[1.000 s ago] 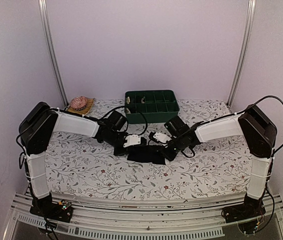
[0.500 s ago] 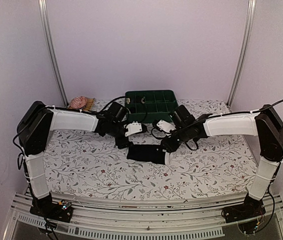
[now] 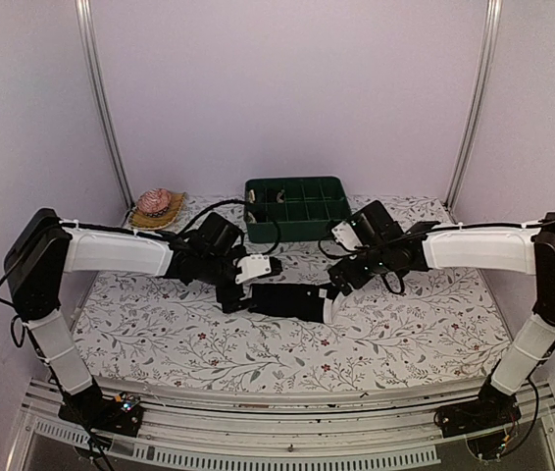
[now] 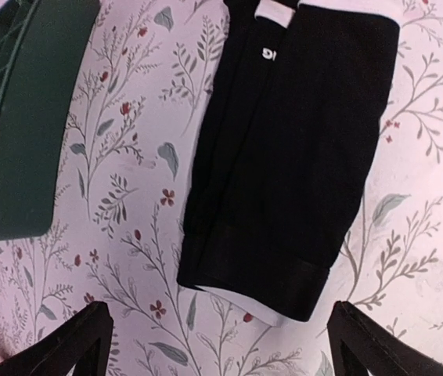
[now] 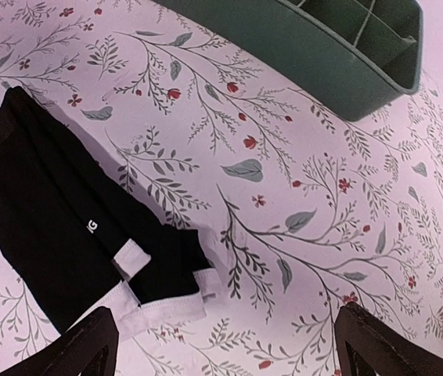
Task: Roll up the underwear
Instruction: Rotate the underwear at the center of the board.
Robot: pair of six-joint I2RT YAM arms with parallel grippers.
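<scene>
Your left claw (image 4: 217, 345) and right claw (image 5: 221, 345) hung spread wide at either end of the black underwear (image 3: 287, 301), which lay on the flower-printed desk (image 3: 160, 334) before the green bin (image 3: 297, 208) and lilac wall (image 3: 287, 88).

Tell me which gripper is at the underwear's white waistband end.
The right gripper: the underwear has its white waistband beside it, while the left gripper is at the leg-hem end.

One pair of black underwear (image 3: 287, 301) in sight. One green divided bin (image 3: 297, 208). One pink round object (image 3: 155, 201) on one woven mat (image 3: 174, 209). Two grippers: left gripper (image 4: 221, 345), right gripper (image 5: 229, 345). One floral tablecloth (image 3: 405, 334).
</scene>
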